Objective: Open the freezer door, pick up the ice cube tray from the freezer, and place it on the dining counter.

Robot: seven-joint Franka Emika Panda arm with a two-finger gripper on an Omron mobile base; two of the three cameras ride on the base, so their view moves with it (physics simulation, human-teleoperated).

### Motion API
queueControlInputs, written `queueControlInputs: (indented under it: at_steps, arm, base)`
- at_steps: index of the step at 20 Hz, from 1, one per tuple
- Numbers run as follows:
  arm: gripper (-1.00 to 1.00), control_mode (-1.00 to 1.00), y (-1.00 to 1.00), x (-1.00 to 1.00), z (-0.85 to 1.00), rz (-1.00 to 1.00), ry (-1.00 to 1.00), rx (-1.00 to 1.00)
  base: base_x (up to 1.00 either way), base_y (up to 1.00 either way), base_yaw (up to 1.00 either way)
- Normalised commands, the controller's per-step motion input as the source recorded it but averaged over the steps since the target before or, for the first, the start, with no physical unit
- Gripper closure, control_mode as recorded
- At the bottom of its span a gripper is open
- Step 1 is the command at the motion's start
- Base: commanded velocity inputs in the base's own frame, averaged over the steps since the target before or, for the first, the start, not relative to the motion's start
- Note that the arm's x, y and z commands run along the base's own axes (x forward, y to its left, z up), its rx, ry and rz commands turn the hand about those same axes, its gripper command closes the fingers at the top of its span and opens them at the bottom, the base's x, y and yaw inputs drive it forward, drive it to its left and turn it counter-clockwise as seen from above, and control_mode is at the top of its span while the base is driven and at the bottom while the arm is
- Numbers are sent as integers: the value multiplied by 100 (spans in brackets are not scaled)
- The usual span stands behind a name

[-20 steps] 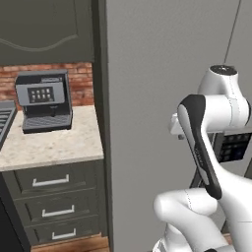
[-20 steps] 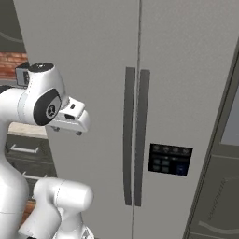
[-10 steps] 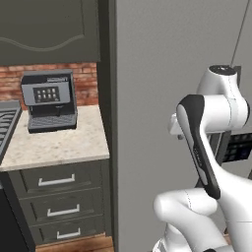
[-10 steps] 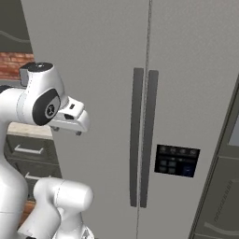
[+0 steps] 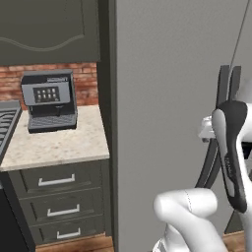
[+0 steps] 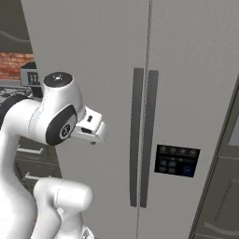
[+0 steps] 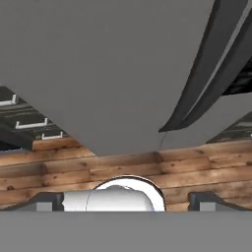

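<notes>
Gripper (image 7: 126, 199) jaws spread wide, holding nothing, well short of the freezer door (image 6: 88, 70). Door shut, flush with its neighbour; the dark curved bar handle (image 6: 136, 135) lies ahead and to the gripper's right, beside the centre seam. Open air between gripper and panel. Wood floor (image 7: 74, 167) below the door's bottom edge.

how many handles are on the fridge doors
2: the left door's handle and the right door's handle, dark vertical bars side by side at the centre seam.
</notes>
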Motion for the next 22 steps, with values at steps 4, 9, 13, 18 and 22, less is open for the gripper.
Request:
queueControlInputs:
  at_steps: [4,9,13,18,22]
  arm:
    - [-100,-100,-100,-35,0,9,-46,6]
    - [-100,-100,-89,-7,0,9,-55,4]
    - [-100,-100,-53,2,0,4,-49,4]
    - [-100,-100,-41,3,0,8,-36,6]
    - [-100,-100,-23,24,3,6,-22,7]
  base:
    - [0,0,0]
    - [0,0,0]
    - [0,0,0]
    - [0,0,0]
    - [0,0,0]
